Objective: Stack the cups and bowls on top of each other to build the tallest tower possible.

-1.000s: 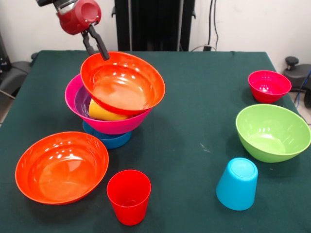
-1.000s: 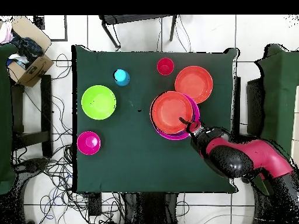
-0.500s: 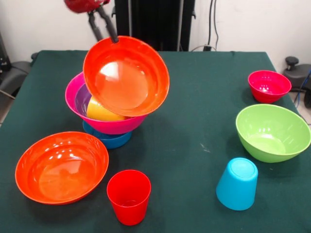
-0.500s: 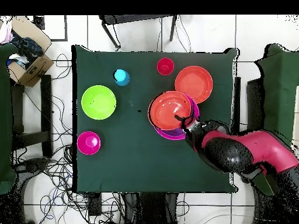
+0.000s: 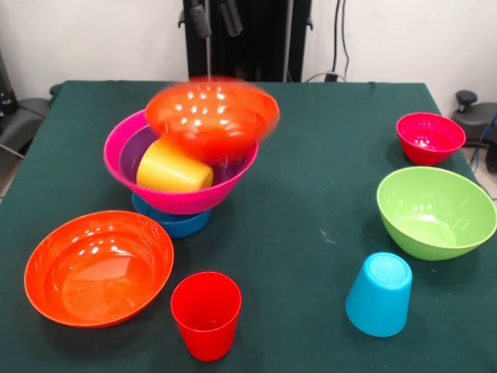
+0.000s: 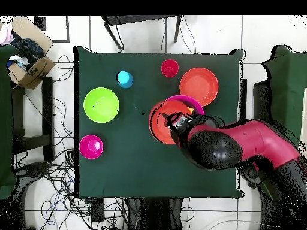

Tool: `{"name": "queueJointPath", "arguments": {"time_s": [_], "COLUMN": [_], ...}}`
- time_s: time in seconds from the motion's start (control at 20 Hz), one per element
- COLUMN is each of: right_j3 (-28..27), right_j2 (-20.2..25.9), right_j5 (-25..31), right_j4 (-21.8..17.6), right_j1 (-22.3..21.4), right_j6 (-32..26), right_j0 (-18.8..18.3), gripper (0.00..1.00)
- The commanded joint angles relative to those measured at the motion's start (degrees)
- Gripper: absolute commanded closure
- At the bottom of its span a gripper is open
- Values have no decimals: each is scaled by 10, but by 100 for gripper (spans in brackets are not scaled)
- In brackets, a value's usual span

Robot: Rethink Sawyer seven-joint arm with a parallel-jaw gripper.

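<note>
The gripper (image 5: 215, 17) hung released, its fingers spread and empty, above the tower (image 5: 182, 175). A blurred orange bowl (image 5: 211, 116) sat unsteadily atop it, likely to slide off the tilted yellow cup (image 5: 172, 168)

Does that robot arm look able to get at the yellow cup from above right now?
Probably not cleanly. The yellow cup lies on its side inside the magenta bowl, and the orange bowl sits over part of it, beneath the gripper.

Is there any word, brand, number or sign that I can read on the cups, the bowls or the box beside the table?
None can be read: the cups and bowls are plain, and the cardboard box shows no legible print in the overhead view.
</note>
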Motion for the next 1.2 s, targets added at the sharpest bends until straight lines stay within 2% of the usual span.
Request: {"name": "queueJointPath", "arguments": {"time_s": [0.05,0.25,0.45,0.8,1.0,1.1,1.2], "right_j3": [-25,-41,-54,-63,-61,-56,-41], "right_j2": [-71,-86,-94,-105,-133,-143,-155], "right_j5": [46,32,25,51,54,38,14], "right_j4": [-17,-42,-54,-33,-32,-28,-8], "right_j1": [9,35,40,20,9,-1,-23], "right_j6": [75,49,38,50,91,118,171], "right_j0": [30,30,35,51,72,80,85], "gripper": [0,0,0,0,0,0,0]}}
